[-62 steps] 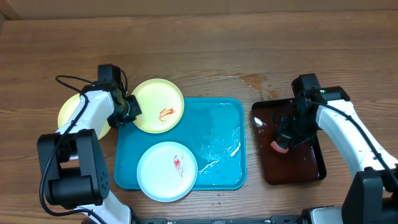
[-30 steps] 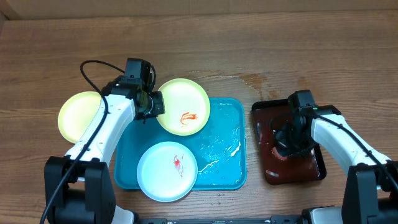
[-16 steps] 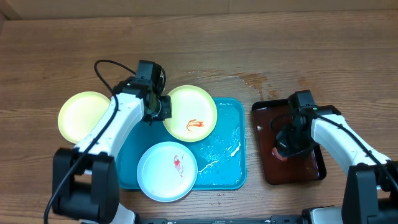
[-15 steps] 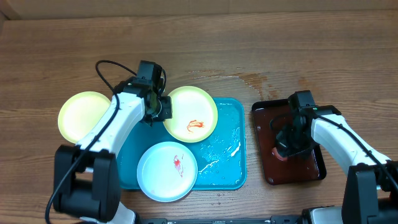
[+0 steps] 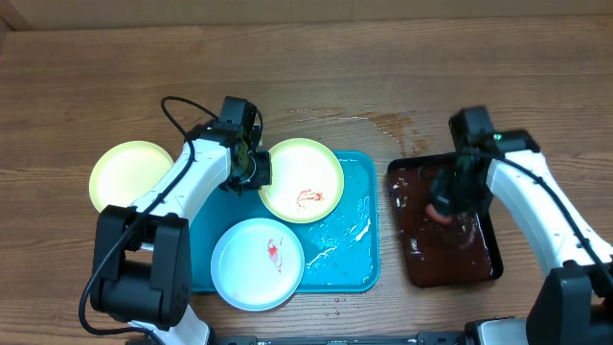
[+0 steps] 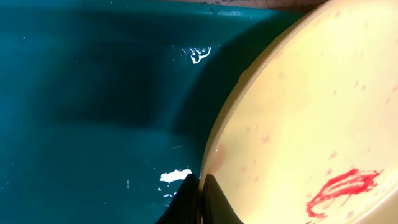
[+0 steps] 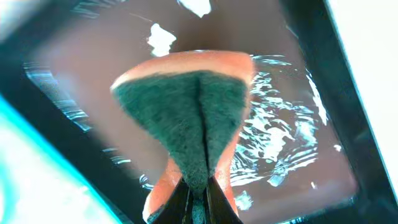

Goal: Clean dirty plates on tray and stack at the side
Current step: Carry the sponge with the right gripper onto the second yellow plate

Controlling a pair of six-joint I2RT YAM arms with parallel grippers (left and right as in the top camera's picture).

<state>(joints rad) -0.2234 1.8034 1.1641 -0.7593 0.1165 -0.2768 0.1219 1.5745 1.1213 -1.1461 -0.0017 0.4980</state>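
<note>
We saw the white-and-black left arm (image 5: 187, 182) extended forward and inward, its left gripper (image 5: 261, 174) pinched tight on the rim of a pale yellow-green round plastic plate (image 5: 305, 179). The right arm (image 5: 536, 201) bent inward with its wrist turned down. The right gripper (image 5: 444, 199) was clamped on an orange sponge with a green scouring face (image 7: 186, 106).

From above, the light is bright and even on the desk (image 5: 306, 67), with only soft, small shadows. Wet spots on the blue tray (image 5: 354, 249) shine white. Close up on the left, the blue tray looks dark and dim, and the yellow plate (image 6: 311, 106) casts a wide shadow on it. The left gripper (image 6: 200, 190) is black and fuzzy. On the right, the sponge (image 7: 186, 106) is a bit blurry, water in the brown tray (image 7: 292, 143) glitters, and the top right corner is washed out white.
</note>
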